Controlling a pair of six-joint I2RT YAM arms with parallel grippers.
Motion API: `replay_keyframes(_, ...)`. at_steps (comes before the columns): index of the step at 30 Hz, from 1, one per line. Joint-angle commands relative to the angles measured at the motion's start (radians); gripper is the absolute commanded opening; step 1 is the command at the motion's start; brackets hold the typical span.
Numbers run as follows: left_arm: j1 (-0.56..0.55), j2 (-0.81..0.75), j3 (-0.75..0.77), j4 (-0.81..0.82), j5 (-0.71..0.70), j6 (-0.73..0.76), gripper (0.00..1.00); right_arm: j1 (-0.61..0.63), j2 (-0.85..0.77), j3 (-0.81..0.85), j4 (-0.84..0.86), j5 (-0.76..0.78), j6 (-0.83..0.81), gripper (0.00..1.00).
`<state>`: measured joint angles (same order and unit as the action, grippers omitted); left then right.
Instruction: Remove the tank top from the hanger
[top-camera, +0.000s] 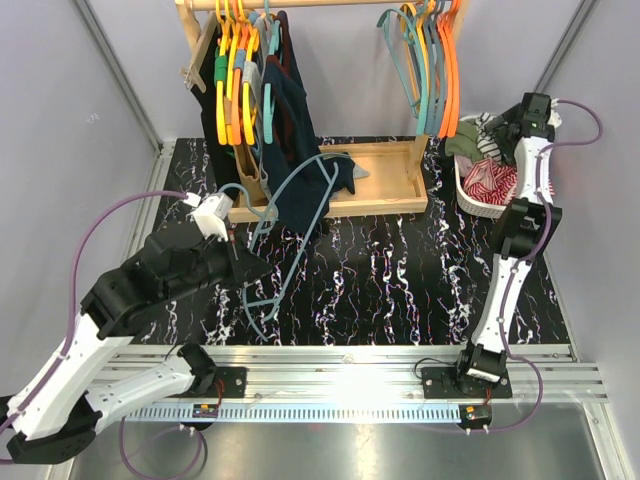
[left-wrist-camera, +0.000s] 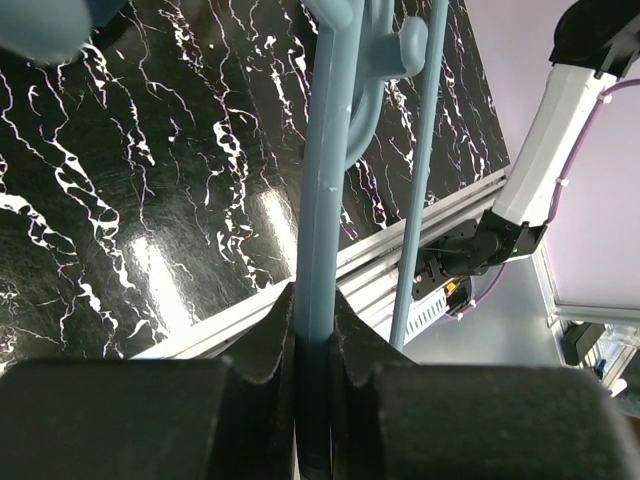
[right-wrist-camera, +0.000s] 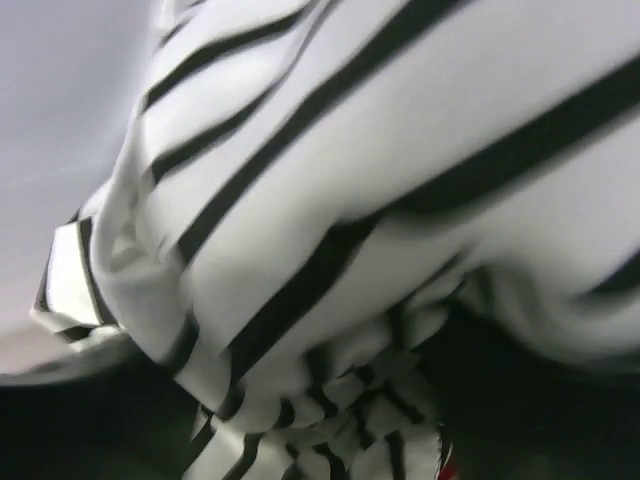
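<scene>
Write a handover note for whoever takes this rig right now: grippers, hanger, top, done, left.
Left gripper: shut on the bare hanger, held over the table.
Right gripper: over the basket; open.
Striped top: fills the right wrist view, at the basket, off the hanger.
Done: top removed, it seems.
Left: probably withdraw the right arm and put the hanger down.

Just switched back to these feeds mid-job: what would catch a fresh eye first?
First, the left gripper clamped on a blue-grey hanger above the black marble table, left of centre. Then the right arm stretched to the white basket of clothes at the far right, its wrist camera filled with black-and-white striped cloth. Behind stands a wooden rack with dark garments and bright hangers.
</scene>
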<state>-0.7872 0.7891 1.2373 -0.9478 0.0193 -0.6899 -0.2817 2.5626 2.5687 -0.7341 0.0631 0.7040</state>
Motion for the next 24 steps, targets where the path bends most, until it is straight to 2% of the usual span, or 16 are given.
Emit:
replay_keyframes(1, 0.009, -0.030, 0.002, 0.066, 0.010, 0.007, 0.00, -0.005, -0.149, 0.021, -0.076, -0.062, -0.043, 0.99)
replay_keyframes(5, 0.016, -0.045, -0.001, 0.057, 0.010, 0.032, 0.00, -0.025, -0.369, -0.054, 0.034, -0.069, -0.066, 1.00)
replay_keyframes(8, 0.017, -0.054, 0.002, 0.037, 0.021, 0.053, 0.00, -0.043, -0.491, -0.019, -0.057, 0.070, -0.051, 1.00)
replay_keyframes(10, 0.017, -0.063, -0.001, 0.024, 0.036, 0.066, 0.00, -0.060, -0.582, -0.031, -0.154, 0.109, -0.041, 1.00)
replay_keyframes(13, 0.019, -0.080, -0.016, -0.003, 0.077, 0.075, 0.00, -0.066, -0.749, -0.149, -0.235, 0.150, -0.050, 1.00)
replay_keyframes(14, 0.019, -0.089, -0.028, -0.020, 0.094, 0.075, 0.00, -0.066, -0.803, -0.270, -0.231, 0.108, -0.063, 1.00)
replay_keyframes(16, 0.019, -0.119, -0.042, -0.037, 0.149, 0.075, 0.00, -0.066, -0.997, -0.405, -0.188, 0.060, -0.083, 1.00)
replay_keyframes(17, 0.019, -0.131, -0.059, -0.049, 0.172, 0.073, 0.00, -0.066, -1.074, -0.564, -0.151, -0.025, -0.089, 1.00)
replay_keyframes(18, 0.019, -0.154, -0.065, -0.058, 0.200, 0.072, 0.00, -0.066, -1.229, -0.644, -0.051, -0.089, -0.095, 1.00)
replay_keyframes(19, 0.019, -0.166, -0.073, -0.066, 0.246, 0.070, 0.00, -0.065, -1.304, -0.726, 0.005, -0.161, -0.095, 1.00)
replay_keyframes(20, 0.019, -0.181, -0.085, -0.081, 0.269, 0.067, 0.00, -0.056, -1.368, -0.848, 0.056, -0.321, -0.094, 1.00)
replay_keyframes(22, 0.019, -0.224, -0.096, -0.089, 0.352, 0.053, 0.00, -0.027, -1.491, -0.921, 0.163, -0.467, -0.075, 1.00)
replay_keyframes(23, 0.019, -0.238, -0.101, -0.098, 0.376, 0.049, 0.00, 0.020, -1.519, -1.000, 0.223, -0.667, -0.054, 1.00)
replay_keyframes(24, 0.019, -0.264, -0.104, -0.103, 0.424, 0.037, 0.00, 0.045, -1.547, -1.027, 0.340, -0.769, -0.002, 1.00)
